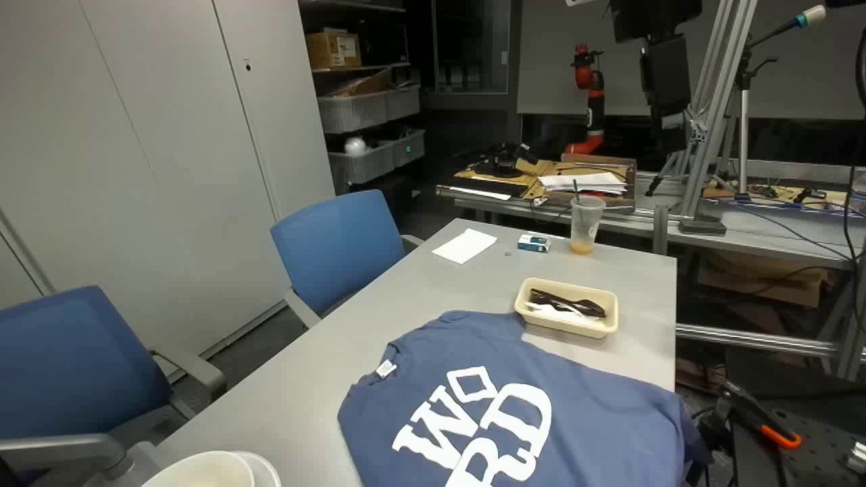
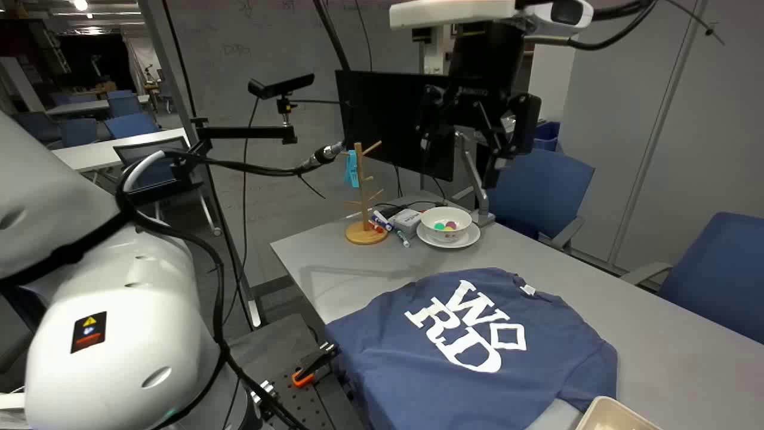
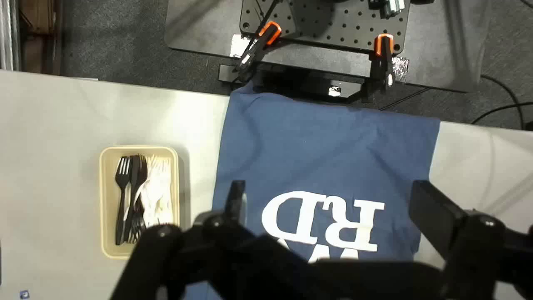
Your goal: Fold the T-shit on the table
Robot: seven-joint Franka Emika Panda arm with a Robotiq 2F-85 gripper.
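The slate-blue T-shit (image 1: 582,385) lies spread out, printed side up, on the grey-white table (image 1: 318,385). White letters and the tagged collar show in both exterior views, the collar towards the chairs. Its hem end reaches the table edge by the robot base and droops over it in an exterior view (image 2: 382,382). High above the cloth hangs my gripper (image 2: 459,158), apart from it. From the wrist, the gripper (image 3: 329,187) stands wide open, with nothing between its fingers (image 3: 433,212); the shirt is seen far below. There the collar is hidden behind the gripper.
Beside a sleeve sits a cream tray (image 3: 103,200) of plastic forks. At one table end are a bowl (image 2: 441,236) on a plate, a wooden stand (image 2: 362,203) and a monitor (image 2: 394,119). A cup (image 1: 586,223), small box (image 1: 534,243) and paper (image 1: 465,245) occupy the far end.
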